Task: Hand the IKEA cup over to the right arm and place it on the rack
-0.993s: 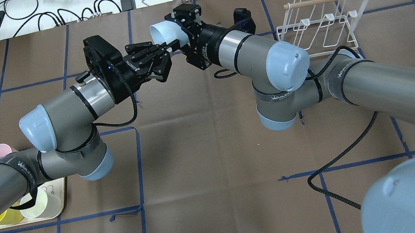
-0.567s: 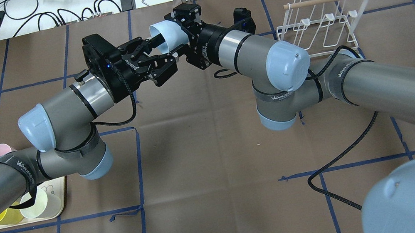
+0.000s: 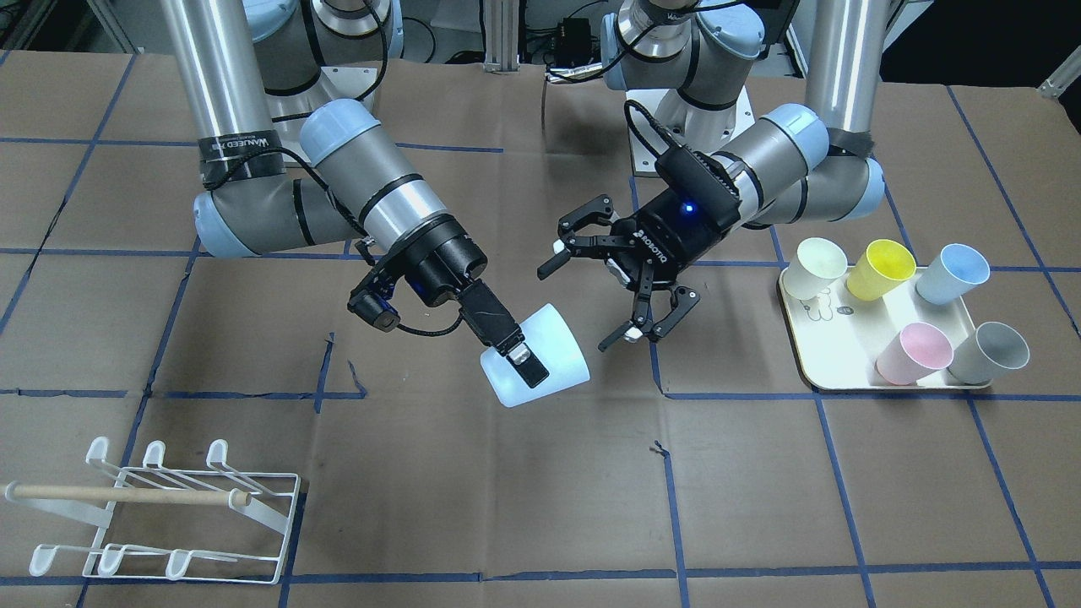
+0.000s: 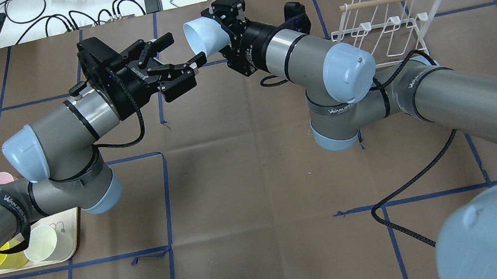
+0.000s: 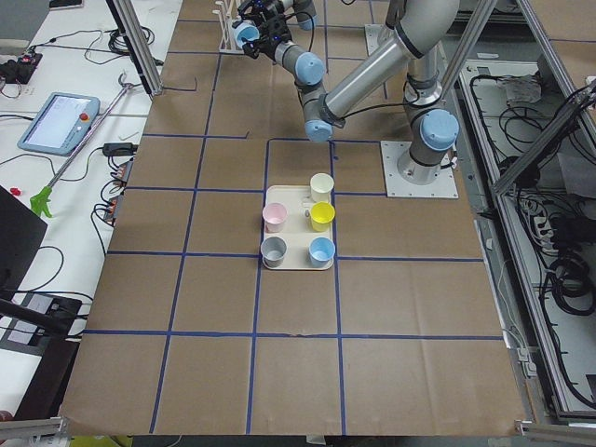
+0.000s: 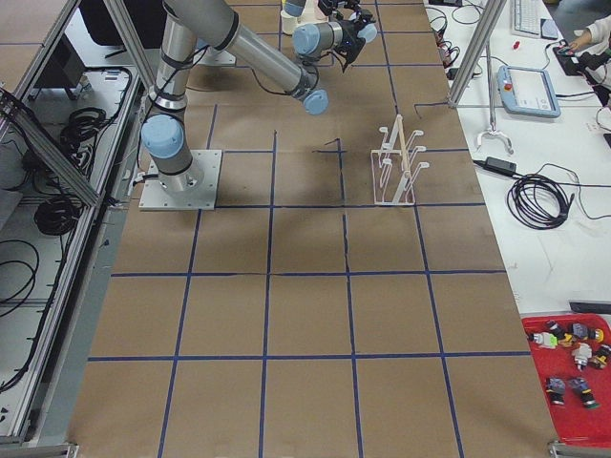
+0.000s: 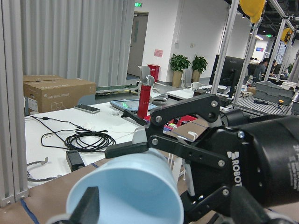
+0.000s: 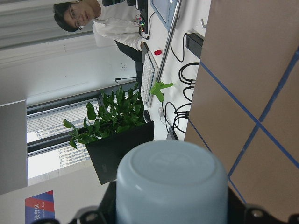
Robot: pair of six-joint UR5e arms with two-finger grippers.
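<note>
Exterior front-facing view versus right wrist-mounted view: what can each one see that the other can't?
Only front-facing: the white rack, the tray of coloured cups, the open left end effector. Only wrist: a person at a desk, a leafy plant, the flat bottom of the pale-blue cup. Both: that cup and the brown table with blue tape lines.

The table [image 4: 256,183] is covered in brown paper gridded with blue tape. A white wire rack [image 4: 391,21] is set far right, a cream tray [image 3: 844,355] near left, and a black cable [image 4: 407,183] is trailed near right.
</note>
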